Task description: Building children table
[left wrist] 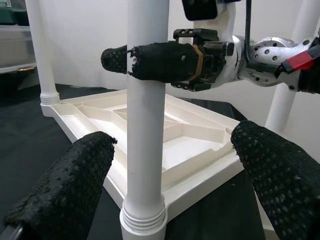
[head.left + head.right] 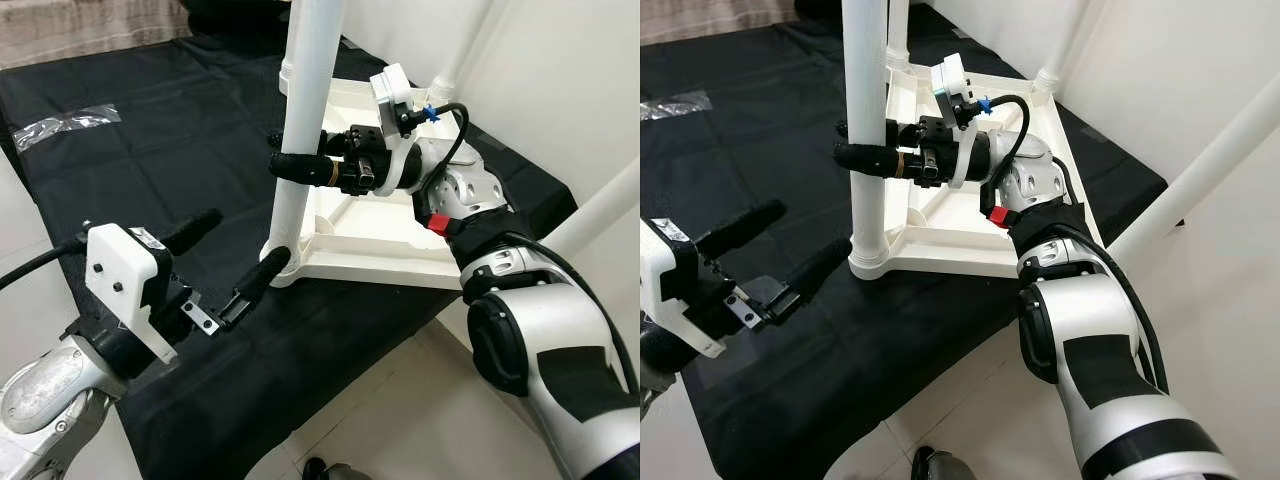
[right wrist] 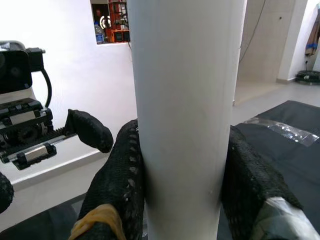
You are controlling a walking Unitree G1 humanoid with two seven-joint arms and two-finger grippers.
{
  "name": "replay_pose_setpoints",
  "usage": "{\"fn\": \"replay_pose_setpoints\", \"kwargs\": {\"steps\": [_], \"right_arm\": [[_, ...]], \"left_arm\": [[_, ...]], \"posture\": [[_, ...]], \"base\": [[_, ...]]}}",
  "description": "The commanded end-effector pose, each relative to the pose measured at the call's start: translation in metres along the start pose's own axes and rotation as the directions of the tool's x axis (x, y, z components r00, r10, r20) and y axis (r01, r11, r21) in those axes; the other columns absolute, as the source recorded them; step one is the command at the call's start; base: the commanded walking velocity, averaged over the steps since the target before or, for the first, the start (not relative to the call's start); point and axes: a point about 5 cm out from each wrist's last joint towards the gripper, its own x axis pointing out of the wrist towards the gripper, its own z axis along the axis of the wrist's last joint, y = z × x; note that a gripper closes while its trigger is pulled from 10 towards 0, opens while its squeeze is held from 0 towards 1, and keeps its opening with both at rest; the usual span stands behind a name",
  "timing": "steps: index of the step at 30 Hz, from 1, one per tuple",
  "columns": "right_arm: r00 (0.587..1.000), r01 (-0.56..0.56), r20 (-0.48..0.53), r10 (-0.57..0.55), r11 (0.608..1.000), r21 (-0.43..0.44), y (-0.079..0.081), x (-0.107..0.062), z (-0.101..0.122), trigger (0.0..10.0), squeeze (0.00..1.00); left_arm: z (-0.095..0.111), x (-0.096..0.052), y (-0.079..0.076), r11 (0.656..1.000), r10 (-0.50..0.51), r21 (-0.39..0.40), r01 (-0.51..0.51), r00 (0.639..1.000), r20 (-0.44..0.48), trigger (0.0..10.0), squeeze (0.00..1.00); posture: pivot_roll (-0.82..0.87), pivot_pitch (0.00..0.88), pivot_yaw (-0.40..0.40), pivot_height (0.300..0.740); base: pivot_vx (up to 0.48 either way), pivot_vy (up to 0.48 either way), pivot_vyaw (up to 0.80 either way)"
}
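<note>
Right tool [image 2: 285, 166] is pinching the near leg [image 2: 300, 130] while my left tool [image 2: 235, 262] is waiting spread beside its socket; a sideways tug could be cross-threading it.

Silver arms, black-fingered right end effector [image 2: 290, 165]

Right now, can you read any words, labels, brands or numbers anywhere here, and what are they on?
None can be read.
A small white sticker on the left gripper's white camera housing: print too small to read.
The table leg, the upturned tabletop, the right gripper and the black cloth: no text visible.
Shelf items behind, in the right wrist view: too blurred.
</note>
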Motion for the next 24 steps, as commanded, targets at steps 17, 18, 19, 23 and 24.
{"fn": "replay_pose_setpoints", "kwargs": {"steps": [17,18,19,23,24], "right_arm": [[0.544,0.807,-0.234,-0.806,0.579,-0.115,0.063,-0.004,-0.093,0.0,0.0],[0.546,0.805,-0.232,-0.805,0.581,-0.122,0.06,-0.004,-0.092,0.0,0.0],[0.546,0.805,-0.232,-0.805,0.581,-0.122,0.06,-0.004,-0.092,0.0,0.0],[0.55,0.797,-0.243,-0.799,0.589,-0.133,0.059,-0.005,-0.09,0.0,0.0],[0.533,0.806,-0.247,-0.809,0.574,-0.143,0.06,-0.005,-0.087,10.0,0.0]], "left_arm": [[-0.007,0.011,-0.003,0.995,-0.068,-0.072,0.07,0.997,0.027,10.0,0.0],[-0.007,0.011,-0.003,0.995,-0.068,-0.072,0.069,0.997,0.027,10.0,0.0],[-0.007,0.011,-0.003,0.995,-0.068,-0.072,0.069,0.997,0.027,10.0,0.0],[-0.006,0.008,0.0,0.996,-0.057,-0.066,0.058,0.998,0.025,10.0,0.0],[-0.006,0.007,0.001,0.997,-0.053,-0.063,0.055,0.998,0.024,10.0,0.0]], "posture": [[0.06,0.189,-0.096,0.74],[0.06,0.191,-0.097,0.74],[0.06,0.191,-0.097,0.74],[0.07,0.193,-0.1,0.74],[0.07,0.194,-0.096,0.74]], "base": [[0.0,0.0,0.0],[0.0,0.0,0.0],[0.0,0.0,0.0],[0.0,0.0,0.0],[0.0,0.0,0.0]]}}
